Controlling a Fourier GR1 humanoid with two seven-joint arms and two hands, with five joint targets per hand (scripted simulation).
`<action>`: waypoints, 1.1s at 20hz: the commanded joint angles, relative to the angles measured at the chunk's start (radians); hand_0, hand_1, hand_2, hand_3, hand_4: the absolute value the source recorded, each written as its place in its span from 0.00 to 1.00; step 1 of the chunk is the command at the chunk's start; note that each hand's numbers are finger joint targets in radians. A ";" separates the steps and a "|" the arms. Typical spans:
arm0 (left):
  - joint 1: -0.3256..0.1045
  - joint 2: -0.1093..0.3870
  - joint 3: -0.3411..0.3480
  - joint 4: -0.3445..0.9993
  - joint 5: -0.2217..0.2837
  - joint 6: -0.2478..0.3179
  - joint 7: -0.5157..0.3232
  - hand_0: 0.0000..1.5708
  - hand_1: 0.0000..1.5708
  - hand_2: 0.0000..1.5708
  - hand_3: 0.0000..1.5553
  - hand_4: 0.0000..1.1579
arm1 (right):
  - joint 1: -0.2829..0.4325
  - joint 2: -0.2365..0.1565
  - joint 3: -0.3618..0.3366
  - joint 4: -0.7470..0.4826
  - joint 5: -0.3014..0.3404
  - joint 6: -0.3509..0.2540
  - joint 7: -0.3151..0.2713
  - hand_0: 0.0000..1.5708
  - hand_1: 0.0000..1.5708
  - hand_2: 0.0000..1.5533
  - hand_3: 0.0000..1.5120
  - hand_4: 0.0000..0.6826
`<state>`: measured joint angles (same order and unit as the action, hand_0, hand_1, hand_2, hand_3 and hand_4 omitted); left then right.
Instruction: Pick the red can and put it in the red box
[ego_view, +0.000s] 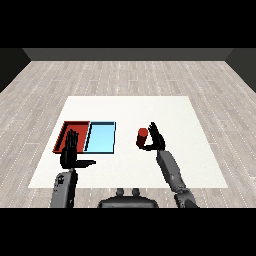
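Observation:
The red can (142, 137) stands upright on the white table (165, 110), right of the trays. My right hand (156, 139) is right beside it on its right, fingers straight and thumb spread toward the can, not curled round it. The red tray (66, 129) lies at the table's left, with the light blue tray (101, 137) touching its right side. My left hand (70, 151) is held up with straight fingers and the thumb pointing right, covering the red tray's near part.
The table's near edge runs beneath both forearms. Bare white tabletop stretches between the light blue tray and the can, and to the right of my right hand. Wooden floor surrounds the table.

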<state>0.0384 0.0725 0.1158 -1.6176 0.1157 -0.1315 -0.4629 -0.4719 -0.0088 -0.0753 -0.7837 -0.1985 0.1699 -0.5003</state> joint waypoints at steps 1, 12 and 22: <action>0.066 0.037 0.030 -0.107 0.055 -0.049 0.046 0.00 0.00 0.00 0.00 0.00 | -0.003 -0.011 -0.007 0.018 0.001 0.016 -0.010 0.00 0.00 0.00 0.00 0.00; 0.100 -0.036 -0.033 -0.035 -0.024 -0.023 -0.065 0.00 0.00 0.00 0.00 0.00 | -0.095 0.008 0.036 0.149 -0.034 -0.029 -0.038 0.00 0.00 0.00 0.00 0.00; -0.029 0.006 0.046 0.078 0.020 -0.022 -0.058 0.00 0.00 0.00 0.00 0.00 | -0.245 0.009 0.022 0.344 -0.090 -0.078 -0.101 0.00 0.00 0.00 0.00 0.00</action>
<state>0.0610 0.0587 0.1220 -1.6301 0.1217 -0.1409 -0.4761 -0.6658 -0.0016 -0.0425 -0.5103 -0.2579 0.1070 -0.5653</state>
